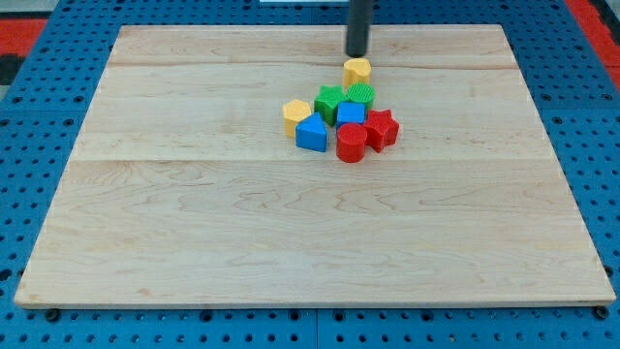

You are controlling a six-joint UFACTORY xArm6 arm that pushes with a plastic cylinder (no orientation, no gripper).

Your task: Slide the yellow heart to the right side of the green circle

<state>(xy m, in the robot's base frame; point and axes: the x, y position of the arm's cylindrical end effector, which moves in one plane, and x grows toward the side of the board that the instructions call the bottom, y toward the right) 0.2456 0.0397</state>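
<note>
My tip (357, 55) stands just above the yellow heart (357, 71) in the view, very close to or touching its upper edge. The heart lies near the view's top centre, directly above the green circle (361, 94) and separated from it by a small gap. The green circle sits at the upper right of a tight cluster of blocks.
The cluster holds a green star (330, 102), a yellow hexagon-like block (296, 113), a blue cube (351, 113), a blue triangle-like block (311, 133), a red cylinder (351, 142) and a red star (382, 128). The wooden board (194, 223) lies on blue pegboard.
</note>
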